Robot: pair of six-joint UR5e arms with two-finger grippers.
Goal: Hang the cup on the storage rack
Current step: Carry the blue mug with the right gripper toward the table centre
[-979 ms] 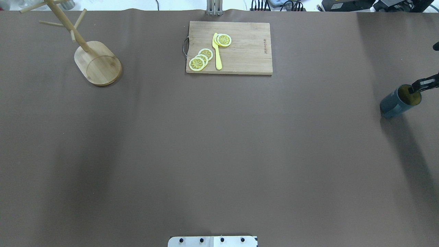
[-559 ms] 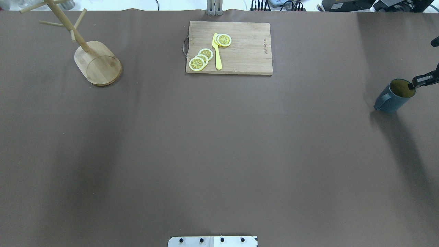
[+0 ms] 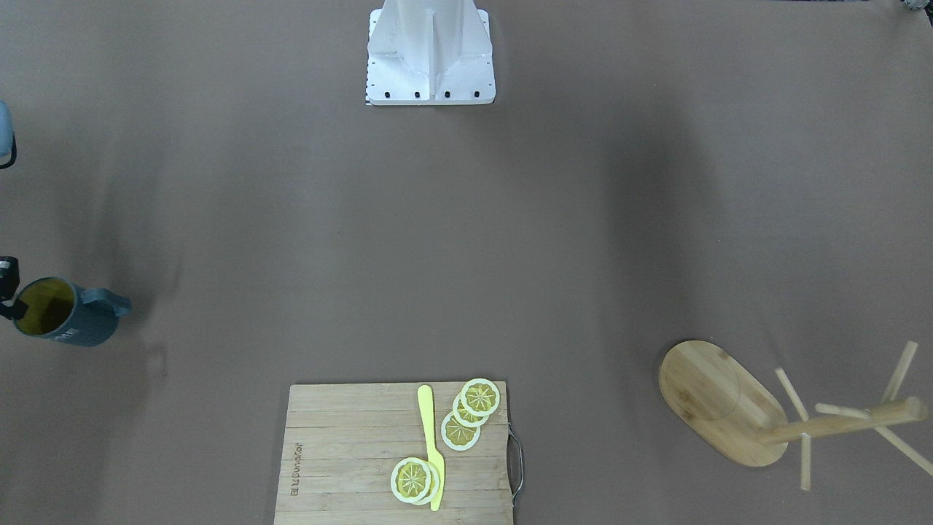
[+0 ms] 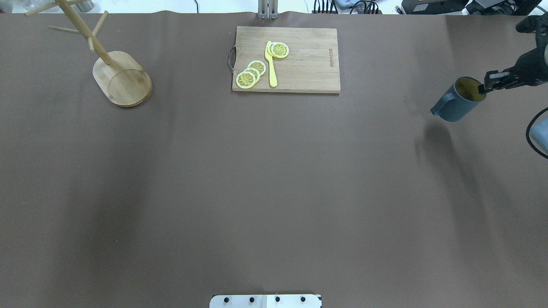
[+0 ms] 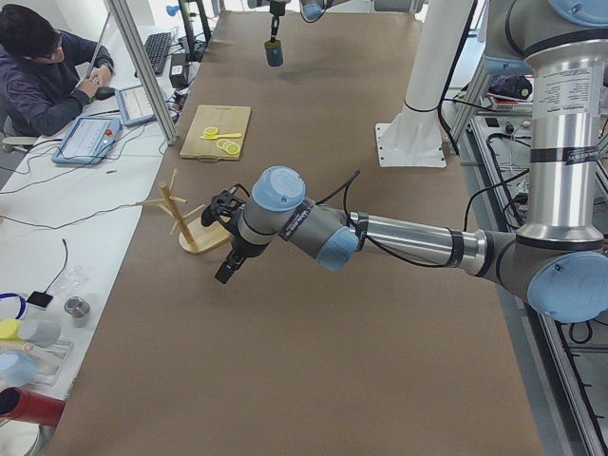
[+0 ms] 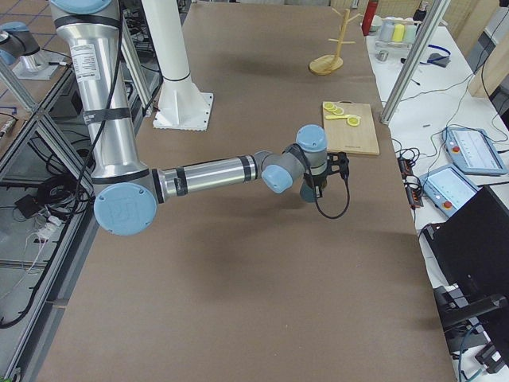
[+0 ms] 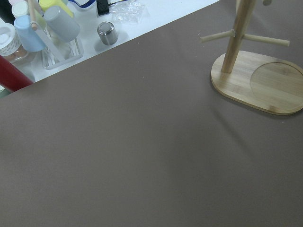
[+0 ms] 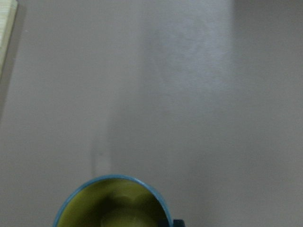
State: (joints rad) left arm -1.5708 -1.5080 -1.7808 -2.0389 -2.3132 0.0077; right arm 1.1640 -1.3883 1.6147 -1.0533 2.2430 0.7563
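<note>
Above the desk (image 4: 274, 192) near its far right edge, teal-blue mug (image 4: 454, 108) lifted clear and tilted, right tool (image 4: 483, 89) clenched on its rim, bamboo mug tree (image 4: 122, 79) at the far left corner, left tool (image 5: 226, 274) empty, whether open or closed impossible to tell.

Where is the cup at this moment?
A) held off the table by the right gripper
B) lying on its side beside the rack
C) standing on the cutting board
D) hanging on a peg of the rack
A: the right gripper pinches the rim of the cup, and the cup's shadow falls apart from it on the table. The rack has bare pegs.
</note>
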